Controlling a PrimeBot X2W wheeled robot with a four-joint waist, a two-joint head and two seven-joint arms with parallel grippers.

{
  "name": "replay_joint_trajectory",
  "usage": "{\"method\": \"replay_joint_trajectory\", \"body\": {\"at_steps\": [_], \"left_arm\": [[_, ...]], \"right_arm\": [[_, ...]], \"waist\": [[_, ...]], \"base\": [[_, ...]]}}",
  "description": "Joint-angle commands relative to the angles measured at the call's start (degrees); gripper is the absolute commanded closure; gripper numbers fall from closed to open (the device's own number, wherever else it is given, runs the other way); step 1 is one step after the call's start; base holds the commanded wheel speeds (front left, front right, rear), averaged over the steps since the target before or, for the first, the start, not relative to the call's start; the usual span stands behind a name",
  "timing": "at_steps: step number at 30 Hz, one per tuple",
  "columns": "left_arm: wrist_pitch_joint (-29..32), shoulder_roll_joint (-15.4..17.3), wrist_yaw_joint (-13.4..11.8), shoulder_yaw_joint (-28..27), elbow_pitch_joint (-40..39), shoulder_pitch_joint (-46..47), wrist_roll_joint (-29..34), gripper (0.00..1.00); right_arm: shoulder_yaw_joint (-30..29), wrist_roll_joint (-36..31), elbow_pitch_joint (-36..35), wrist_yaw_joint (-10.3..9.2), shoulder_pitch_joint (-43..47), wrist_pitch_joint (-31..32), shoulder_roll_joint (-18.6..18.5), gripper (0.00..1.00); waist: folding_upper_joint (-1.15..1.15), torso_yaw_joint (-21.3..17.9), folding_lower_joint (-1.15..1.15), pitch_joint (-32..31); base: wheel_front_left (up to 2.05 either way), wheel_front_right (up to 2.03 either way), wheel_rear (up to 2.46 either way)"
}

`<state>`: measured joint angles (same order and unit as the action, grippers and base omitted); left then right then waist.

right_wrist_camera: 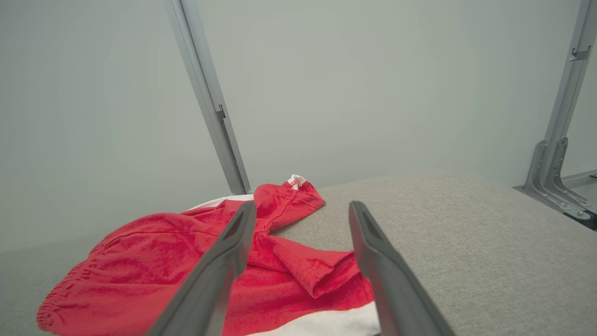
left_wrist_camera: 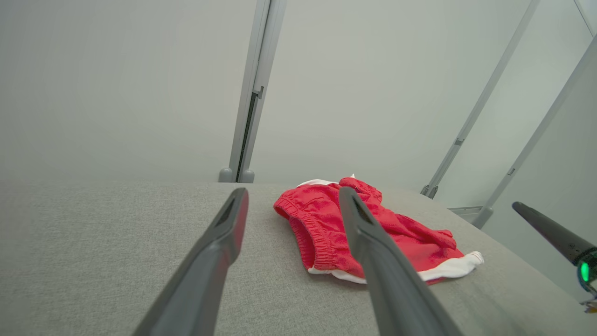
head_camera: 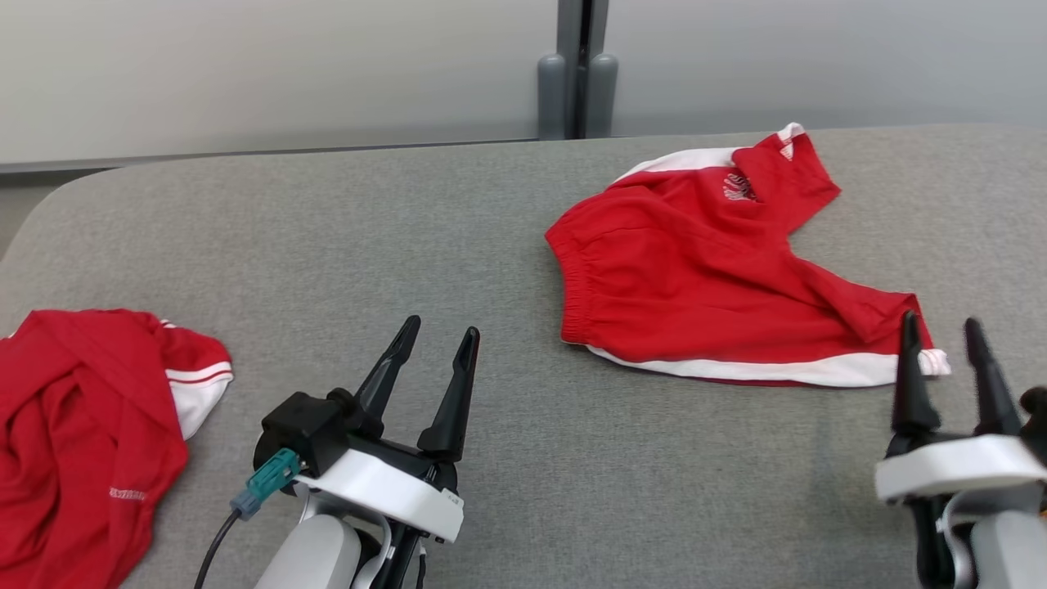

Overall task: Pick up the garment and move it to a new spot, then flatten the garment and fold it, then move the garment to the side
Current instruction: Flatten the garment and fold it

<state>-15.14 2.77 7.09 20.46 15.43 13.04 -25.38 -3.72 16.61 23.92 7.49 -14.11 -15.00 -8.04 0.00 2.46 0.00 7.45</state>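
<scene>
Head view: left of the left gripper (head_camera: pixel 442 327), a red shirt (head_camera: pixel 82 433) is cut off by the frame edge. The red shorts (head_camera: pixel 695 270) lie crumpled on the grey table (head_camera: pixel 327 229), ahead and right of it. The right gripper (head_camera: pixel 940 321) overlaps their white hem; contact unclear. Both arms point forward.
Left wrist view: fingers spread wide, empty.
Right wrist view: fingers spread wide, empty, with the shorts under and left of them, their near edge cropped
</scene>
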Motion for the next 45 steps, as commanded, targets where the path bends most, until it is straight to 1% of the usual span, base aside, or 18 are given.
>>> {"method": "replay_joint_trajectory", "body": {"at_steps": [1,6,9,12,16,17,22,24,27,31,37,42,43,44,45], "left_arm": [[-0.01,0.24,0.28,-0.18,-0.21,-0.90,-0.62,0.00],[-0.02,0.22,0.31,-0.38,1.50,-1.14,-0.53,0.00],[-0.01,0.23,0.31,-0.08,2.74,-0.16,-0.65,0.00],[-0.02,0.20,0.38,1.61,5.24,1.25,0.71,0.00],[0.12,0.82,0.40,5.68,14.14,5.89,5.14,0.00],[0.12,0.82,0.40,5.68,14.14,5.89,5.14,0.00],[0.38,0.81,0.41,8.68,22.49,13.11,6.31,0.00],[0.46,1.17,0.39,10.85,24.97,15.94,6.35,0.00],[0.64,1.80,0.38,15.13,27.15,18.95,3.63,0.00],[0.34,3.54,0.39,18.66,28.88,21.98,0.29,0.00],[-0.01,4.77,0.39,21.83,30.04,24.50,-3.36,0.00],[-0.08,5.71,0.40,23.05,28.06,25.95,-5.01,0.00],[-0.09,5.89,0.40,23.21,27.33,26.03,-5.05,0.13],[-0.09,6.10,0.40,23.32,26.66,26.13,-5.09,0.55],[-0.10,6.32,0.40,23.43,26.02,26.12,-5.20,0.89]], "right_arm": [[0.57,0.05,-1.60,0.01,2.03,-0.15,0.86,0.00],[1.45,1.39,-5.63,0.01,5.92,-0.15,3.54,0.00],[1.48,0.93,-6.53,0.01,6.53,-0.16,4.22,0.00],[1.36,0.25,-6.85,0.01,5.56,-0.17,4.38,0.00],[0.76,-0.66,-7.34,0.01,4.79,-0.17,4.53,0.00],[0.76,-0.66,-7.34,0.01,4.79,-0.17,4.53,0.00],[-0.40,-1.29,-8.09,0.01,4.34,-0.17,4.74,0.00],[-0.36,-1.23,-8.32,0.01,3.78,-0.17,4.86,0.00],[-0.51,-1.54,-8.58,0.01,3.14,-0.17,4.92,0.00],[-0.94,-1.83,-8.96,0.01,2.60,-0.17,5.05,0.00],[-1.33,-1.00,-9.10,0.01,2.20,-0.17,5.10,0.00],[-1.26,-0.97,-8.83,0.01,2.35,-0.18,5.12,0.00],[-1.36,-0.95,-8.70,0.01,2.34,-0.18,5.11,0.00],[-1.47,-0.94,-8.53,0.01,2.30,-0.18,5.11,0.00],[-1.56,-1.02,-8.37,0.01,2.25,-0.18,5.11,0.00]], "waist": [[0.00,-1.11,0.00,-0.64],[0.00,-3.03,0.00,0.01],[0.00,-3.88,0.00,0.74],[0.00,-4.77,0.00,1.79],[0.00,-5.77,0.00,3.82],[0.00,-5.77,0.00,3.82],[0.00,-7.26,0.00,6.92],[0.00,-8.02,0.00,8.06],[0.00,-9.08,0.00,9.34],[0.00,-9.97,0.00,10.48],[0.00,-10.82,0.00,11.31],[0.00,-11.01,0.00,11.72],[0.00,-11.00,0.00,11.74],[0.00,-10.97,0.00,11.74],[0.00,-10.92,0.00,11.71]], "base": [[0.00,0.00,0.00],[0.00,0.00,0.00],[0.00,0.00,0.00],[0.00,0.00,0.00],[0.00,0.00,0.00],[0.00,0.00,0.00],[0.00,0.00,0.00],[0.00,0.00,0.00],[0.00,0.00,0.00],[0.00,0.00,0.00],[0.00,0.00,0.00],[0.00,0.00,0.00],[0.00,0.00,0.00],[0.00,0.00,0.00],[0.00,0.00,0.00]]}}
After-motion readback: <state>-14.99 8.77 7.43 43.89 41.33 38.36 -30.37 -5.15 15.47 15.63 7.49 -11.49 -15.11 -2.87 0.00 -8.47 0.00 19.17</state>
